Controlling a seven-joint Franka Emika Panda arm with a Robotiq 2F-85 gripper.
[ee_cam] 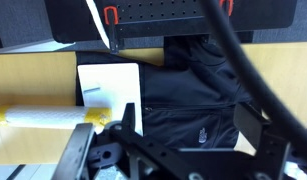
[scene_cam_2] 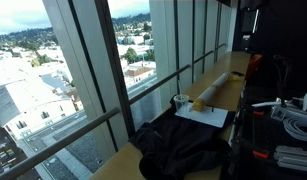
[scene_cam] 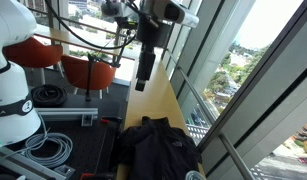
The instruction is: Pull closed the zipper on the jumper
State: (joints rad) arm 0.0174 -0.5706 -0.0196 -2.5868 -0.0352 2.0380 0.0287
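Observation:
The black jumper (scene_cam: 153, 145) lies spread on the wooden counter by the window, and shows in both exterior views (scene_cam_2: 183, 148). In the wrist view the jumper (ee_cam: 193, 85) fills the middle. Its zipper line runs across it, with the small pull (ee_cam: 147, 108) near the jumper's left edge. My gripper (scene_cam: 143, 78) hangs well above the counter, beyond the jumper. In the wrist view its two fingers (ee_cam: 190, 125) are spread wide with nothing between them. The gripper is open, empty and not touching the jumper.
A white sheet (ee_cam: 108, 90) lies beside the jumper, also in an exterior view (scene_cam_2: 205, 116). A long pale roll with yellow ends (ee_cam: 43, 117) lies past it. A cup (scene_cam_2: 181, 102) stands near the window. The window frame (scene_cam: 208, 110) borders the counter. A black pegboard (ee_cam: 173, 15) lies on the other side.

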